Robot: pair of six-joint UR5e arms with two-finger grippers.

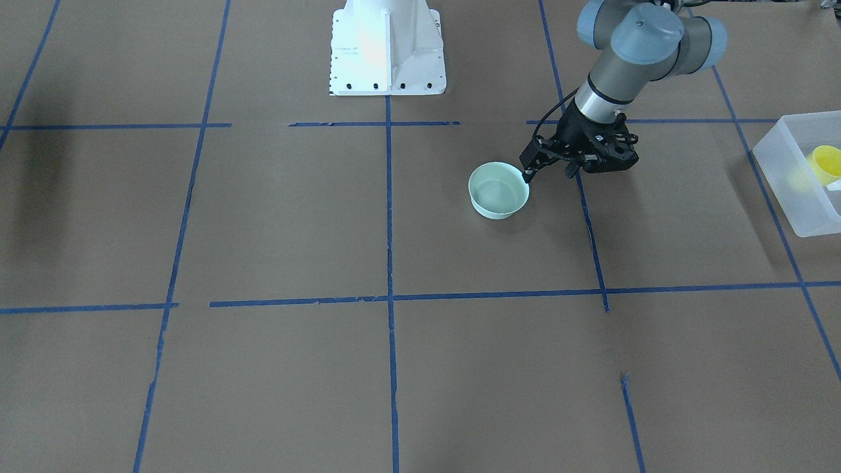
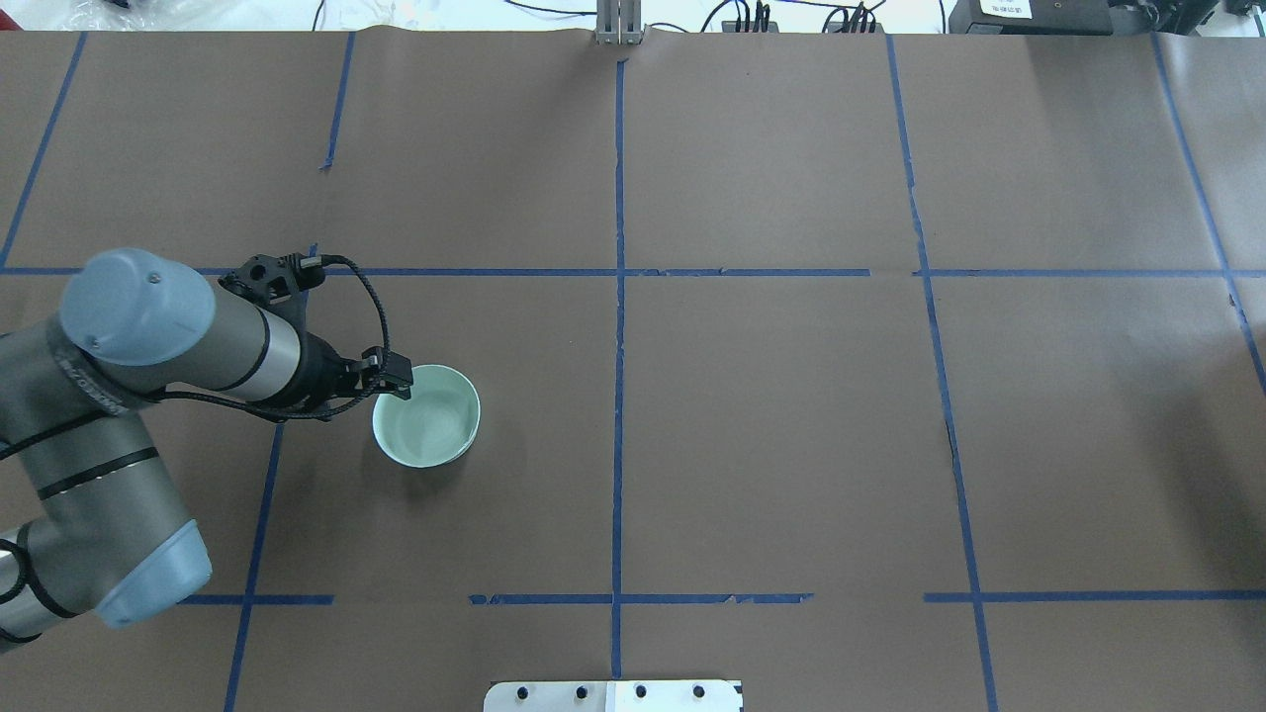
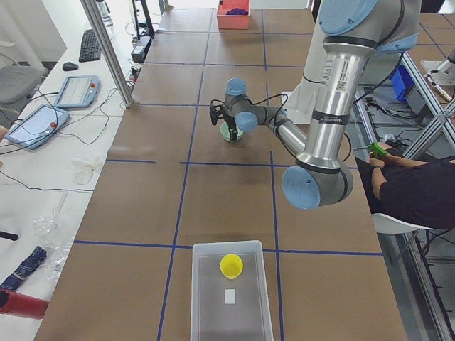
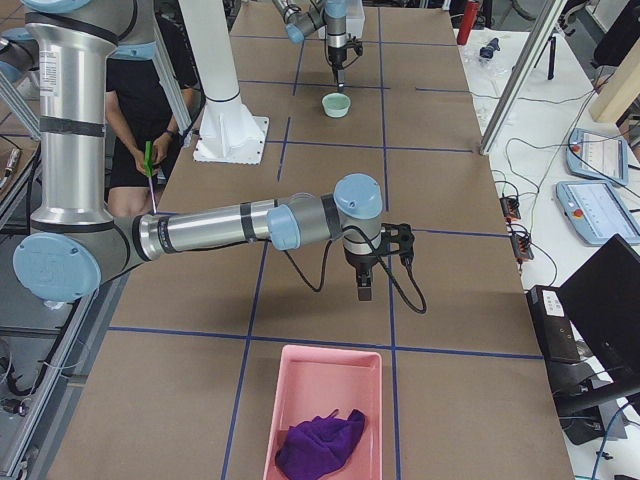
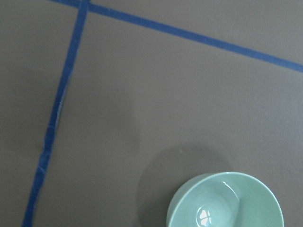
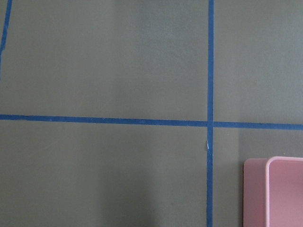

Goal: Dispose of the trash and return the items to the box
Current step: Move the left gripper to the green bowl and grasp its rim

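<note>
- The bowl point(image 1: 498, 190) is judged light, stiff and slippery; its rim should be pinched.
- The left fingers point(image 1: 527, 173) are placed at that rim; their gap cannot be told.

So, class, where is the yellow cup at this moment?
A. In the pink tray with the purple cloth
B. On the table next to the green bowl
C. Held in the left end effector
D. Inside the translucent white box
D: the exterior left view shows the yellow cup lying inside the translucent white box, well apart from the green bowl.
</note>
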